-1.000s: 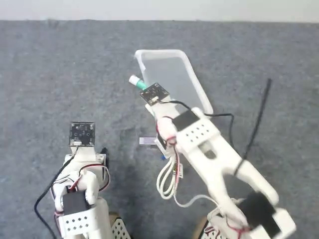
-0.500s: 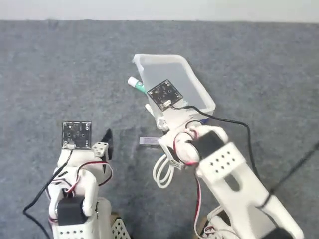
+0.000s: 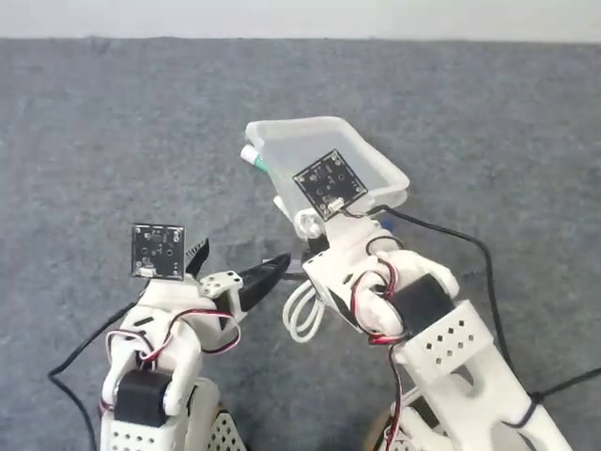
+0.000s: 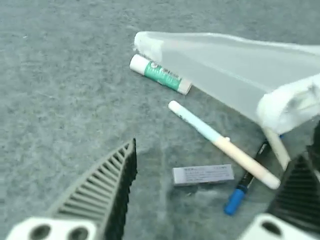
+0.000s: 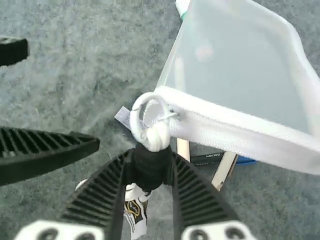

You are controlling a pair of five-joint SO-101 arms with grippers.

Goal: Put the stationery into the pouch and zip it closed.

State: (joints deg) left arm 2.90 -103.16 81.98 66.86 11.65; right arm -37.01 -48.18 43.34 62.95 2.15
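Note:
My right gripper (image 5: 150,155) is shut on the white zipper end of the translucent pouch (image 5: 240,75), by its ring pull (image 5: 149,111), holding that end off the carpet. From above, the pouch (image 3: 362,160) tilts up under the right wrist. My left gripper (image 4: 217,150) is open low over the stationery: a grey eraser (image 4: 202,175), a white and cream pen (image 4: 222,145) and a blue-capped pen (image 4: 240,192). A green and white glue stick (image 4: 160,75) lies by the pouch's far corner and shows from above too (image 3: 252,156). The left gripper (image 3: 244,254) sits beside the right arm.
Grey carpet (image 3: 113,132) covers the table, with free room to the left and far side. A white cable loop (image 3: 300,315) hangs from the right arm near the left gripper's fingers (image 3: 263,274). A black cable (image 3: 470,249) trails to the right.
The right arm raised the pouch's near end, tilting it. The left arm swung right toward the stationery and its black fingers spread open.

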